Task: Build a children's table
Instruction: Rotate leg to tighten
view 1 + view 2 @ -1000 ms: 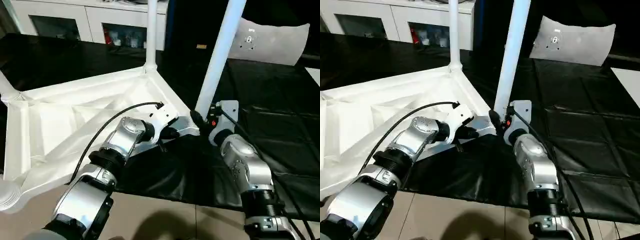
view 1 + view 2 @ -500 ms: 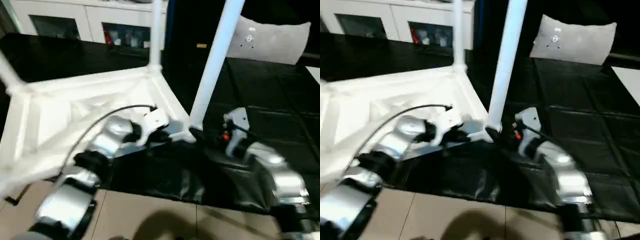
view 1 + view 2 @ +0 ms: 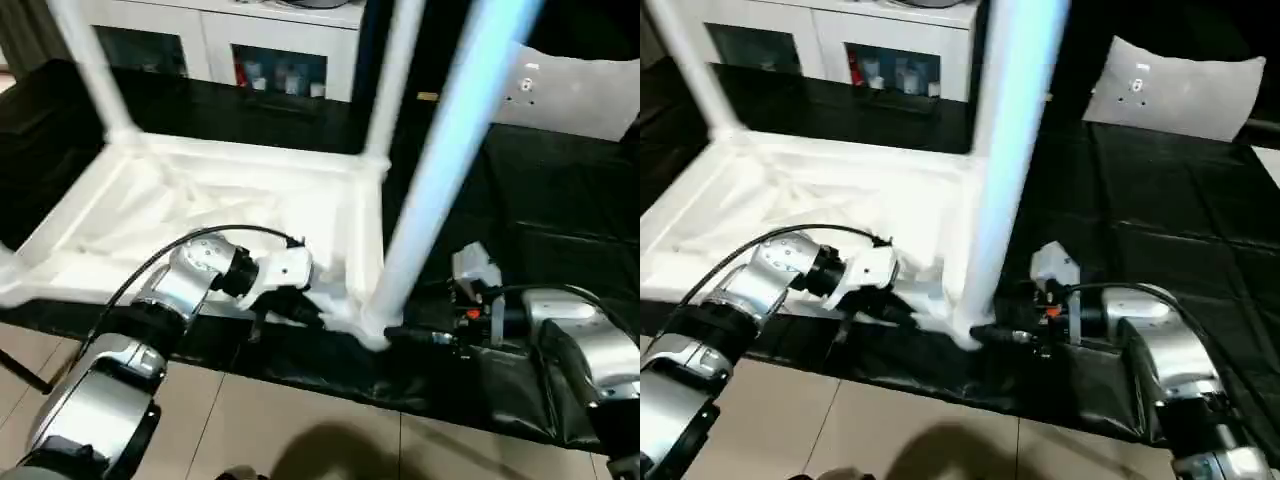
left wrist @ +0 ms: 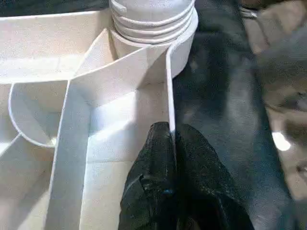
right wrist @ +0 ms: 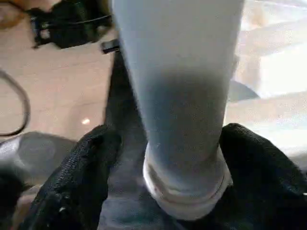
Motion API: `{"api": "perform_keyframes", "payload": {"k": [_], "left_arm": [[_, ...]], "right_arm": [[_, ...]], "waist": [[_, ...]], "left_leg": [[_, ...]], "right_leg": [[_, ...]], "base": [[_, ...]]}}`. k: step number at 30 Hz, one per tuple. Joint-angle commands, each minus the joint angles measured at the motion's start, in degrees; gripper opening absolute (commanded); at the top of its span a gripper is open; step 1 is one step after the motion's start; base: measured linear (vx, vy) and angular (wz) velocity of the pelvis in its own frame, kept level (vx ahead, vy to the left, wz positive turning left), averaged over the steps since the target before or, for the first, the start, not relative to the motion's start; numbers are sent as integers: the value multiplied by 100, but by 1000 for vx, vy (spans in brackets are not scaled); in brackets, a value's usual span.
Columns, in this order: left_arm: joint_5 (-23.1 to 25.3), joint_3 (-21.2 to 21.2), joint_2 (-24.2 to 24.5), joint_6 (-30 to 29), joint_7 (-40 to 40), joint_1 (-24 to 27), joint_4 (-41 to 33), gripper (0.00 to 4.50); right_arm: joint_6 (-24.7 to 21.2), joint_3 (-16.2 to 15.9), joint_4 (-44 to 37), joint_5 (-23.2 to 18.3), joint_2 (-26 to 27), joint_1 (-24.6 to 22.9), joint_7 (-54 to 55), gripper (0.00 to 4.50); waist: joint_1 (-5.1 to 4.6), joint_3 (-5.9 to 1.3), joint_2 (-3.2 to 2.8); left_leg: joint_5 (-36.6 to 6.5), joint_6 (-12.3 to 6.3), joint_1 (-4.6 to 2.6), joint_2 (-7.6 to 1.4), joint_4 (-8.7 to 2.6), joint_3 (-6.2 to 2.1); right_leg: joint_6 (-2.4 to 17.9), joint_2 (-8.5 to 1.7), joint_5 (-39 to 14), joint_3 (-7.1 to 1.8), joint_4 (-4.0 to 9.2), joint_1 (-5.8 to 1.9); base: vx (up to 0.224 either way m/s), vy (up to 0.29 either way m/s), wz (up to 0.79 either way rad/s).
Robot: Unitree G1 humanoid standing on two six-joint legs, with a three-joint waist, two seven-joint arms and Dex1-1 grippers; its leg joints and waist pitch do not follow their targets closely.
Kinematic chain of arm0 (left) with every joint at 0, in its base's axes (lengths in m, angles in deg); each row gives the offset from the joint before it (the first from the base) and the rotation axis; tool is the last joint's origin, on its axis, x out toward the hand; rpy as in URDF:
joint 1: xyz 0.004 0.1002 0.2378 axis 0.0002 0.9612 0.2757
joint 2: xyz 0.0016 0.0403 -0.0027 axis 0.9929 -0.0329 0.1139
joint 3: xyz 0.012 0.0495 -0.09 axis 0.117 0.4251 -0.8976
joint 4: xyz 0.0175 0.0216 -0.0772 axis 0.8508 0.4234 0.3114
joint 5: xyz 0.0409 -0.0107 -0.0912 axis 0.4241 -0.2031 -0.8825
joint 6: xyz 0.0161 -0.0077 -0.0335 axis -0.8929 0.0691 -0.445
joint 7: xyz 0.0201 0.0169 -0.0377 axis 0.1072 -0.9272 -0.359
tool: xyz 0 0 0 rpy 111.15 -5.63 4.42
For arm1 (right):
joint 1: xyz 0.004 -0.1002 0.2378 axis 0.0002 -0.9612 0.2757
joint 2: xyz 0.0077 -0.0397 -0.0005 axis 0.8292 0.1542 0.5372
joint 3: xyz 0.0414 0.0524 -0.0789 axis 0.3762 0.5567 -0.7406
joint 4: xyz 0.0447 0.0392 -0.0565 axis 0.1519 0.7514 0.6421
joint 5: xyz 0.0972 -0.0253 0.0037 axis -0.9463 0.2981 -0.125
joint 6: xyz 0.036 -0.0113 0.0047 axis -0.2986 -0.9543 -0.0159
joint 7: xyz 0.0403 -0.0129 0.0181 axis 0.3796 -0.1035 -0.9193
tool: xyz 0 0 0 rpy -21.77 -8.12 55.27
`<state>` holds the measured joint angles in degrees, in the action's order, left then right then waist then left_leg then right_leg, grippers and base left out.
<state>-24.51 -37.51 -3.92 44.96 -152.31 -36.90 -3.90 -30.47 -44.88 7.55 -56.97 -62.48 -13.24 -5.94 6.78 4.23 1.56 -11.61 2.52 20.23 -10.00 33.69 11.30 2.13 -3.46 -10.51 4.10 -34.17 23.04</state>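
**Gripping the upturned table at its near corner**

Your children's table (image 3: 230, 205) lies upside down on the black mat (image 3: 560, 210), ribbed underside up, legs rising from the corner sockets. Your left gripper (image 4: 171, 139) is pinched tight on the thin rim wall just beside the near socket. Your right gripper (image 5: 184, 158) straddles the base of the near leg (image 3: 440, 170), its fingers (image 5: 81, 172) wide on either side; you cannot tell whether they press it. Behind stands a white cabinet (image 3: 250, 45).
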Motion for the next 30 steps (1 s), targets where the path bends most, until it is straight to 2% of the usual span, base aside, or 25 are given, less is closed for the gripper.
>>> {"api": "perform_keyframes", "payload": {"k": [1, 2, 3, 4, 8, 9, 13, 14, 19, 21, 25, 27, 29, 30], "left_arm": [[97, 293, -44, 205, -339, 7, -185, 0], [103, 318, -45, 232, -401, 8, -216, 0], [103, 318, -45, 232, -401, 8, -216, 0], [94, 359, -44, 279, -538, 9, -264, 0], [70, 413, -26, 324, -719, 17, -319, 0], [67, 425, -22, 332, -735, 17, -322, 0], [106, 462, -8, 430, -747, -6, -262, 0], [113, 458, -11, 437, -747, -12, -249, 0], [130, 436, -36, 433, -740, -38, -188, 0], [128, 418, -32, 405, -740, -36, -166, 0], [-15, 293, -117, 153, -612, -25, -141, 0], [-152, 142, -224, -102, -421, -14, -124, 0], [-172, -39, -415, -464, 127, -74, -56, 0], [-149, -81, -471, -569, 321, -98, -35, 0]], "right_arm": [[153, -128, 157, 93, -73, 94, -247, 335], [190, -168, 232, 110, -51, 140, -327, 329], [190, -168, 232, 110, -51, 140, -327, 329], [160, -230, 275, 45, -36, 205, -520, 301], [80, -320, 256, -71, -77, 249, -824, 287], [65, -336, 251, -86, -86, 253, -874, 259], [53, -407, 248, -124, -112, 272, -1049, 248], [55, -420, 265, -130, -108, 282, -1088, 228], [-12, -472, 211, -153, -113, 224, -1182, 210], [-133, -464, 103, -227, -99, 145, -1175, 207], [-411, -299, -170, -417, 74, -24, -850, 205], [-704, -205, -395, -457, 261, -127, -320, 204], [-834, -174, -491, -210, 538, -241, 471, 204], [-871, -165, -506, -134, 623, -273, 699, 204]], "waist": [[-17, -384, 10], [-3, -383, 37], [1, -386, 31], [2, -380, 43], [25, -381, 38], [26, -378, 51], [58, -382, 48], [65, -380, 50], [82, -386, 55], [81, -387, 27], [96, -393, 39], [96, -384, 30], [69, -347, 22], [52, -332, 30]], "left_leg": [[-625, -464, -62, -426, -358, -146], [-600, -455, -58, -426, -357, -143], [-585, -457, -57, -423, -357, -147], [-557, -480, -48, -419, -354, -145], [-482, -546, -52, -428, -351, -146], [-493, -561, -58, -432, -352, -144], [-497, -550, -65, -430, -349, -144], [-491, -540, -65, -429, -349, -143], [-476, -504, -62, -423, -348, -144], [-485, -500, -68, -425, -348, -145], [-444, -508, -61, -426, -347, -143], [-487, -494, -57, -419, -353, -143], [-712, -334, -62, -407, -381, -158], [-917, -225, -84, -378, -382, -166]], "right_leg": [[1394, -603, -793, -338, 334, -315], [1381, -601, -771, -338, 329, -315], [1388, -602, -761, -336, 320, -317], [1382, -599, -746, -337, 315, -320], [1354, -600, -736, -336, 310, -314], [1358, -597, -738, -335, 314, -307], [1333, -600, -794, -334, 314, -303], [1321, -599, -813, -336, 317, -302], [1274, -598, -857, -333, 317, -306], [1280, -592, -838, -334, 320, -300], [1296, -595, -703, -340, 305, -314], [1282, -596, -793, -337, 330, -313], [1158, -588, -1264, -331, 383, -296], [1010, -608, -1804, -326, 447, -282]], "base": [[0, 0, 0], [0, 0, 0], [0, 0, 0], [0, 0, 0], [0, 0, 0], [0, 0, 0], [0, 0, 0], [0, 0, 0], [0, 0, 0], [0, 0, 0], [0, 0, 0], [0, 0, 0], [0, 0, 0], [0, 0, 0]]}}
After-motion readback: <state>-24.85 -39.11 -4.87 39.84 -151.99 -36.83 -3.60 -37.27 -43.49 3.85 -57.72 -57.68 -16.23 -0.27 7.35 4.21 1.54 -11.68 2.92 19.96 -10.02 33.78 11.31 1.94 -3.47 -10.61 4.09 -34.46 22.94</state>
